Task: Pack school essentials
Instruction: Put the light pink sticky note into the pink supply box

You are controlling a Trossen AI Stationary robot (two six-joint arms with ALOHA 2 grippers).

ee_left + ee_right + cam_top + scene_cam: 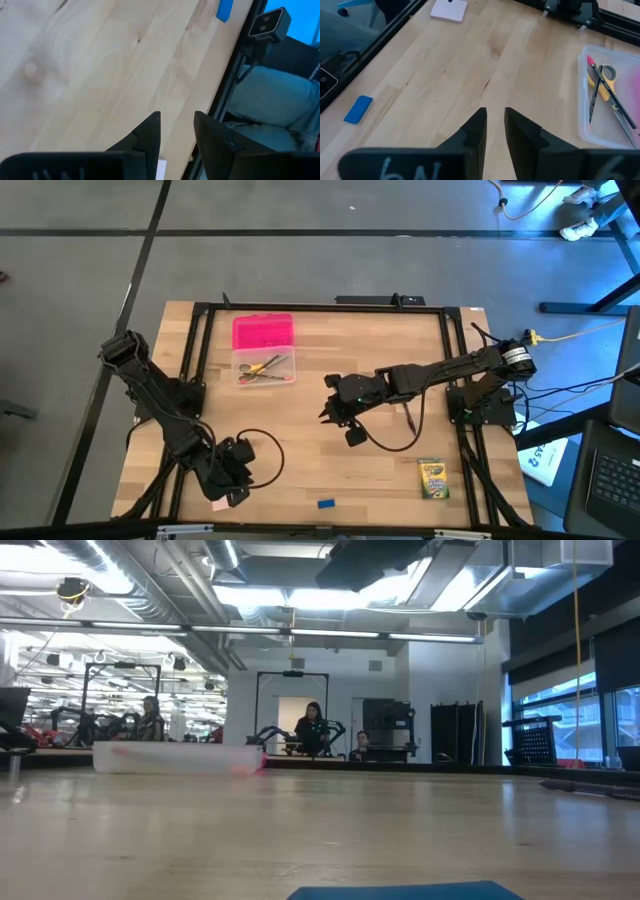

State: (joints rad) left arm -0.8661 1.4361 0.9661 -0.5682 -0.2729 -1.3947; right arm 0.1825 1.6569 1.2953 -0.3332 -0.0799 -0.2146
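The clear plastic box (265, 366) is seen near the far left part of the worktop (330, 470), its pink lid (263, 332) lying against its far side; yellow-handled scissors (607, 75), thin pencils (594, 97) and a pen are held inside it. The crayon box (432, 478) lies near the front right corner, the blue eraser (326, 503) at the front edge, and the pink notepad (449, 10) by the front left corner, just beside the left gripper (176, 131). That gripper's fingers (148, 135) are seen slightly parted, holding nothing. The right gripper (495, 127) is poised over the worktop's middle (fingers narrowly apart, empty).
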